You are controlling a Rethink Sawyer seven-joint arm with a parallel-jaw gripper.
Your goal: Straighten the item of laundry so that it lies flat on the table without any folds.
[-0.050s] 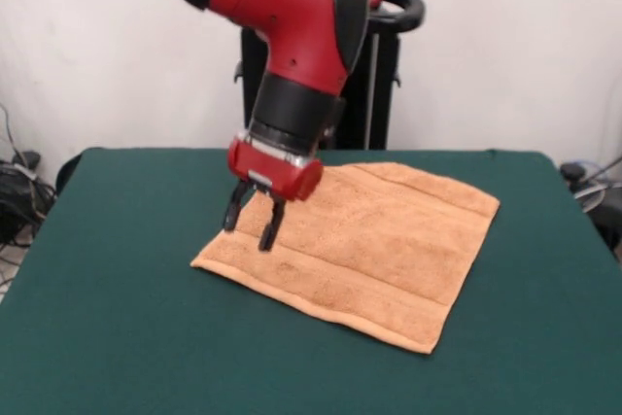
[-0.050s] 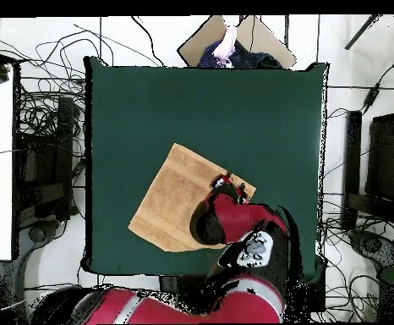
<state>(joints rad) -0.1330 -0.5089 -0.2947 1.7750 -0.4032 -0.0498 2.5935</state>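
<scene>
White wall behind, cables on the floor around the table (image 1: 107, 337), which was covered in dark green cloth. From my remote station I saw the towel (image 1: 389, 250) lying mid-table, turned at an angle to the table edges, one corner pointing toward the camera in the front view. It was orange-tan terry, roughly square. A band stripe ran along the near hem, another near the far hem. It looked mostly spread out flat, but with the far corner folded under. The corner under the arm was partly hidden in the overhead view, so I couldn't check that bit there.

The gripper (image 1: 252, 224) hung from a red and black arm (image 1: 292, 36), fingers pointing down and spread apart, nothing between them. It was over the towel's left corner in the front view; I couldn't tell whether the tips touched the cloth or hovered just above.

In the overhead view the towel (image 2: 171, 203) sat a little below the table's (image 2: 150, 101) centre, the arm (image 2: 234, 224) covering its lower right side. A cardboard box with some cloth items showed at the top edge beyond the table.
</scene>
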